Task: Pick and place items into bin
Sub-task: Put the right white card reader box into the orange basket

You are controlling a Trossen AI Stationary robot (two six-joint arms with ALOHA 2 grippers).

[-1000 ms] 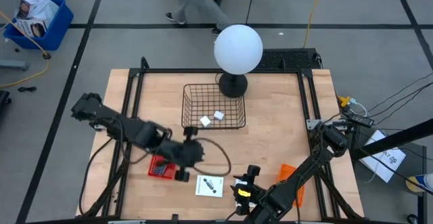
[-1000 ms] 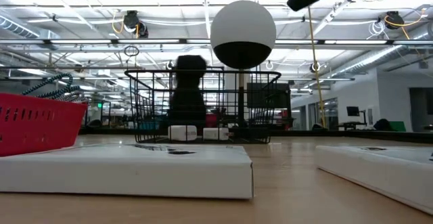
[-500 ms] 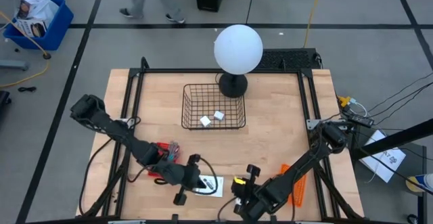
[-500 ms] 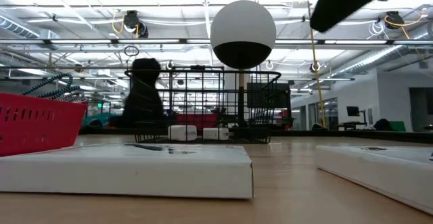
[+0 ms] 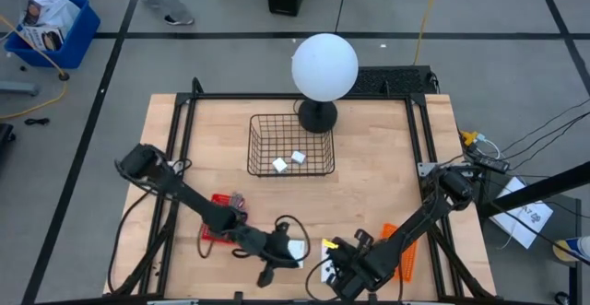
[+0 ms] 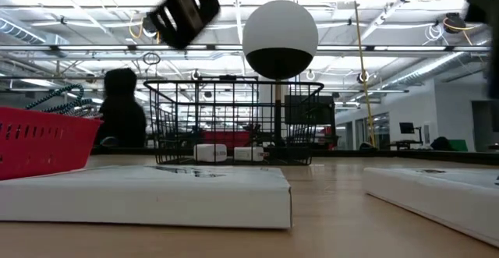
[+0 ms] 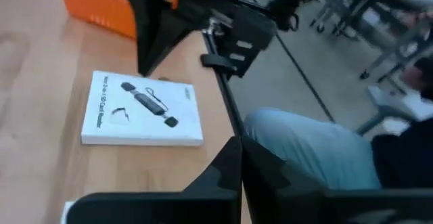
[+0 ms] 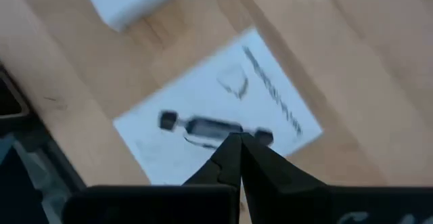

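The left gripper (image 5: 277, 261), fingers pressed together and empty, hovers at the left flat white card box with black marks (image 5: 295, 249). The right gripper (image 5: 332, 270), likewise closed, hangs above the second card (image 8: 216, 126). Both have dropped toward the front edge and shut within a second.

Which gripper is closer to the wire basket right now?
Left. The left gripper sits near the table's front edge, almost straight in front of the wire basket. The right gripper is equally far forward but off to the basket's right, so slightly farther.
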